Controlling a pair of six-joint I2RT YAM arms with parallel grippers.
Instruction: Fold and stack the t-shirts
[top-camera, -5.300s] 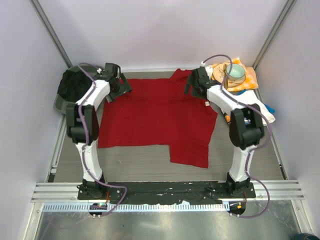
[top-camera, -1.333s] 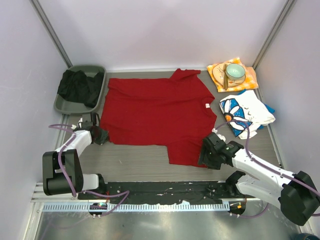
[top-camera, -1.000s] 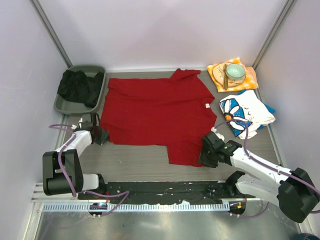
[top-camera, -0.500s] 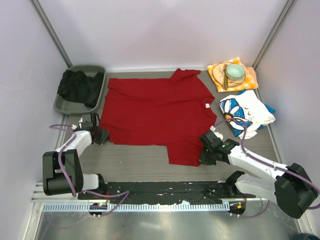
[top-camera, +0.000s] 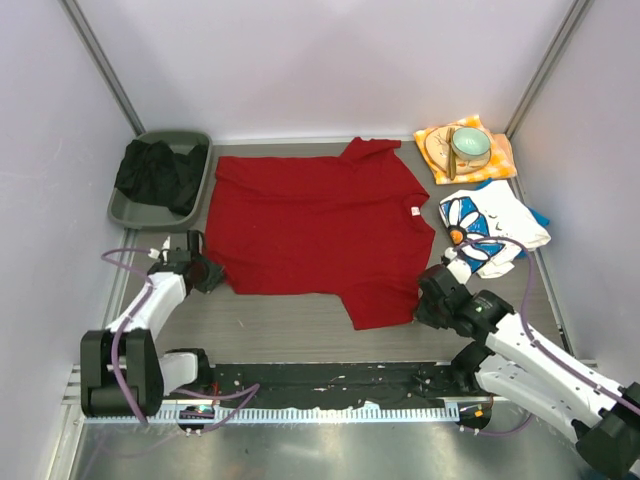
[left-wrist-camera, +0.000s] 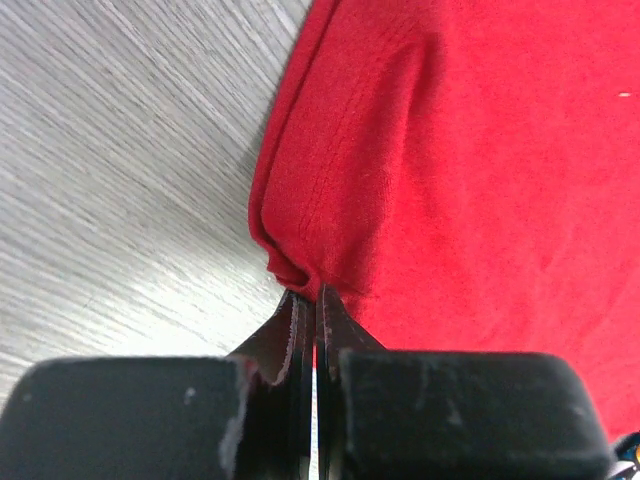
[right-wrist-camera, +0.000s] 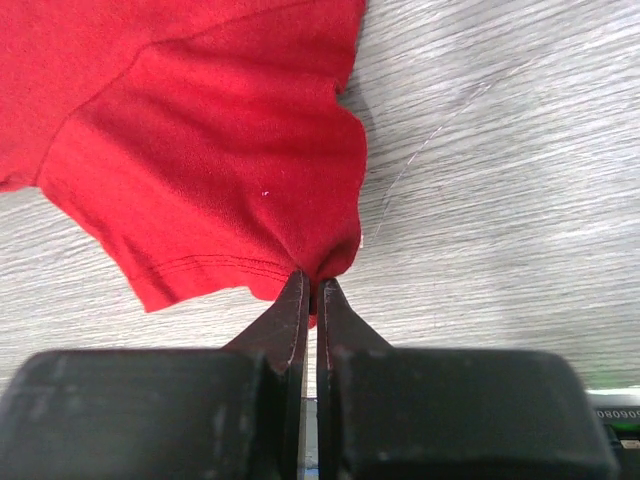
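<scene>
The plain red t-shirt (top-camera: 320, 225) lies spread flat across the middle of the table. My left gripper (top-camera: 213, 276) is shut on its near left corner; in the left wrist view the red cloth (left-wrist-camera: 450, 150) bunches into the closed fingertips (left-wrist-camera: 330, 305). My right gripper (top-camera: 426, 300) is shut on the near right sleeve corner, and the right wrist view shows the red hem (right-wrist-camera: 220, 170) pinched between the fingertips (right-wrist-camera: 294, 295). The white daisy-print t-shirt (top-camera: 492, 228), with blue cloth showing, lies crumpled at the right, apart from both grippers.
A grey tray (top-camera: 193, 140) holding dark cloth sits at the back left. An orange-yellow cloth (top-camera: 502, 155) with a plate and a bowl (top-camera: 470, 146) is at the back right. Bare grey table (top-camera: 290, 325) runs along the front, with the arm bases' rail below.
My right gripper has shut on the near sleeve corner and drawn it slightly right. The left gripper, still shut, has pulled the near left corner inward to the right.
</scene>
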